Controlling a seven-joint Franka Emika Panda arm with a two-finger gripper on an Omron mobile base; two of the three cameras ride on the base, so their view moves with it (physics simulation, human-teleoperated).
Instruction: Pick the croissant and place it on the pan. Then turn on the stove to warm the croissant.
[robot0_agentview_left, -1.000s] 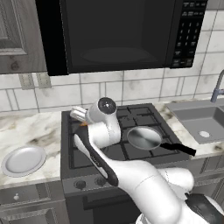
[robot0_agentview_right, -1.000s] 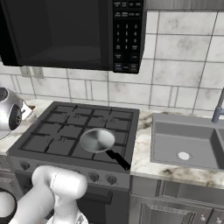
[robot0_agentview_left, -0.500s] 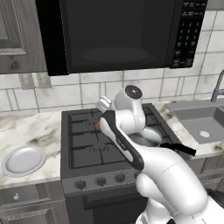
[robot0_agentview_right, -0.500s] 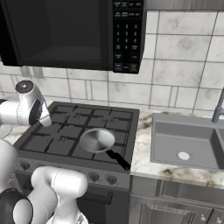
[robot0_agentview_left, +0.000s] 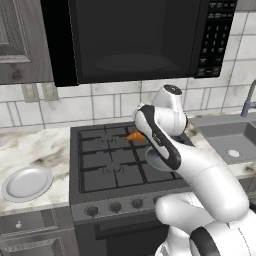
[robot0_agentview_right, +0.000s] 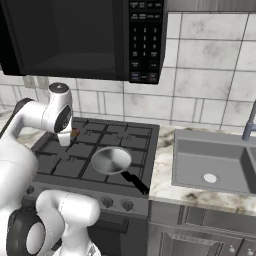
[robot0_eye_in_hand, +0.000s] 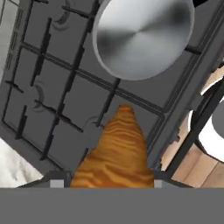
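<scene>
Overhead, microwave (robot0_agentview_left: 130, 40); below, stove (robot0_agentview_left: 105, 165) (black grates).

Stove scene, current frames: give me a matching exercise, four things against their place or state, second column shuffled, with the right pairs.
Things:
1. croissant
2. pan
3. plate
4. sink

Places or states:
A. on the marble counter, left of the stove
B. held in the tool, above the grates
C. set into the counter, right of the stove
D. empty, on a front burner, black handle toward the front edge

Pairs: 1-B, 2-D, 3-A, 4-C
</scene>
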